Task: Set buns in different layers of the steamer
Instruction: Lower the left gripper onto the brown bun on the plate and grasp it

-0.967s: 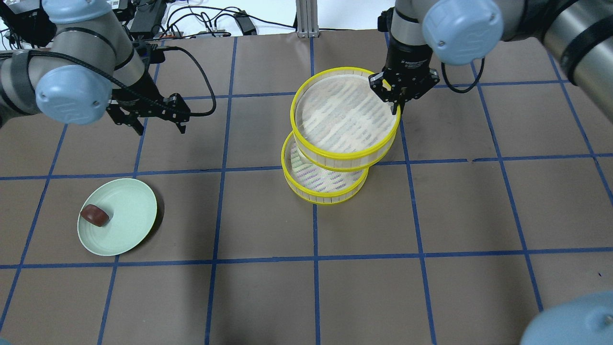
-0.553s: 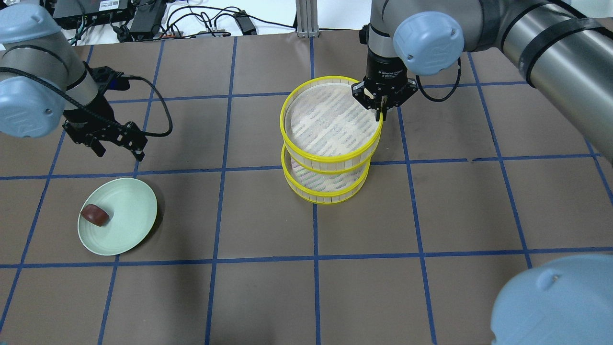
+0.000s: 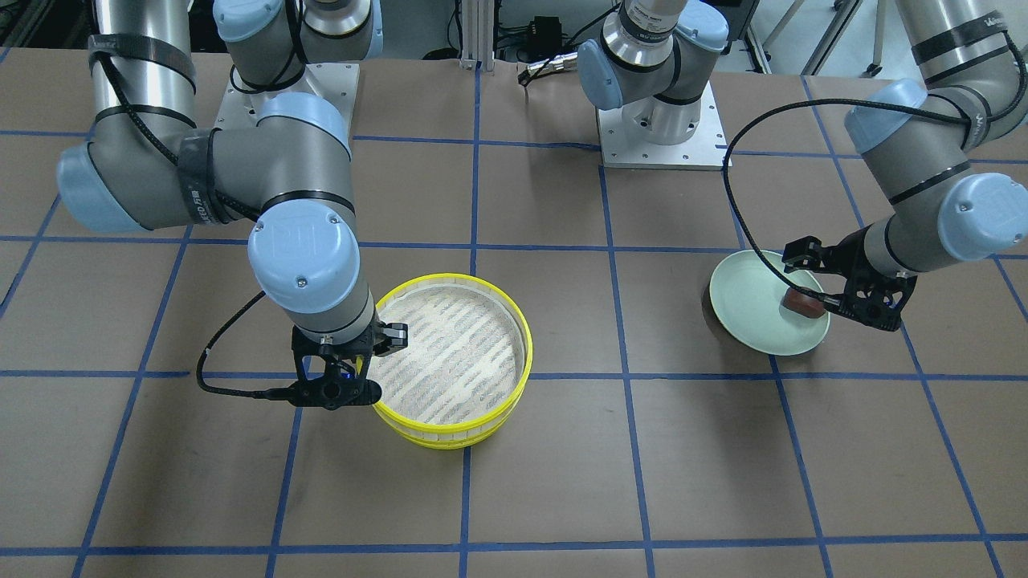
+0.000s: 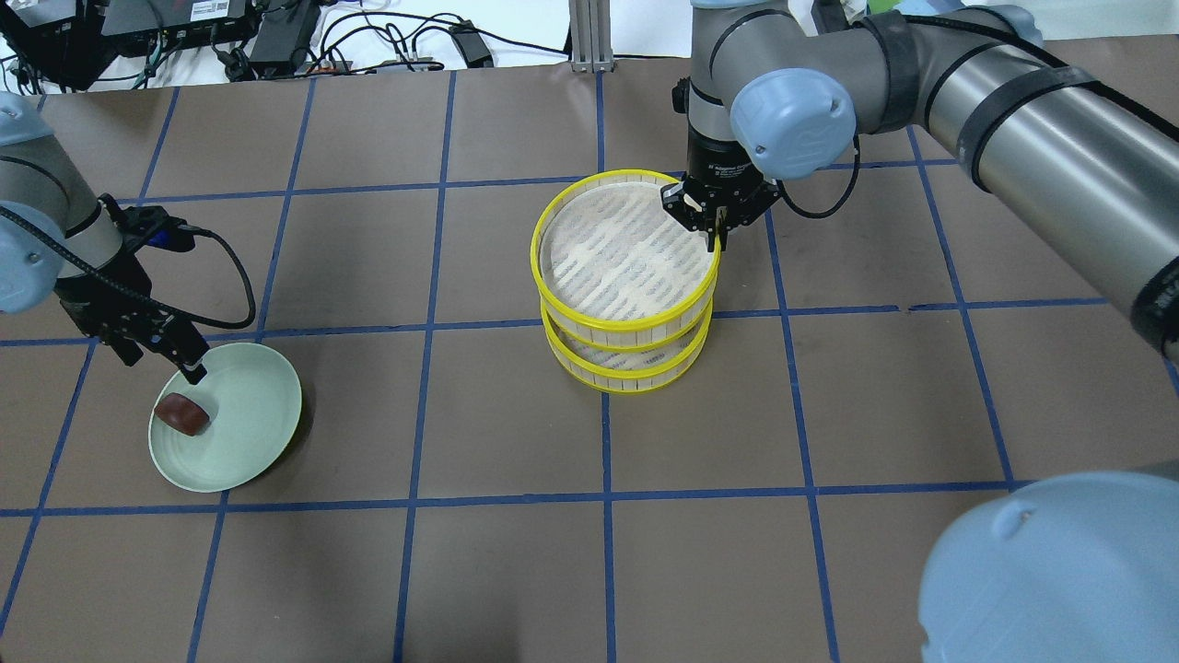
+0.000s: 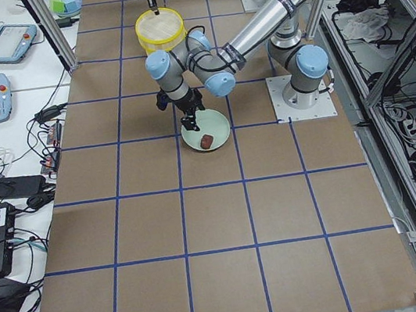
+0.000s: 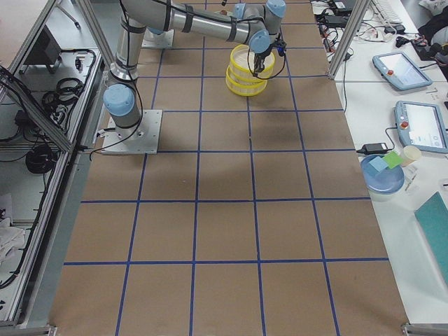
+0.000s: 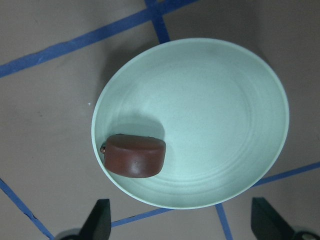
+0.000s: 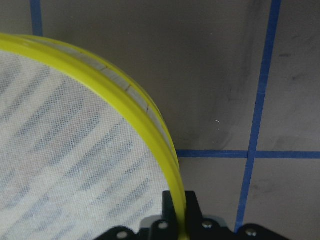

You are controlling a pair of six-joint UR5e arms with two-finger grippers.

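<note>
The two yellow-rimmed steamer trays are not yet stacked, the top tray [image 4: 617, 253] held in the air almost square over the lower tray [image 4: 626, 373]. My right gripper [image 4: 714, 238] is shut on the top tray's rim [image 8: 150, 125] at its far right. The top tray's floor is bare. The reddish-brown bun [image 4: 181, 413] lies on the left part of the pale green plate [image 4: 249, 424]. My left gripper [image 4: 170, 354] is open high above the plate's far-left edge, with the bun [image 7: 134, 156] in front of its fingertips [image 7: 100, 220]. The cream-white bun is not in view.
The brown paper table top has a grid of blue tape lines [image 4: 424, 322]. Cables and power bricks [image 4: 387, 41] lie past the far edge. The right arm's elbow [image 4: 1050, 571] fills the near right corner of the overhead view.
My right gripper carried the top tray toward the near left until it came over the lower tray. My left arm swung left and nearer, from the bare table to over the plate.
</note>
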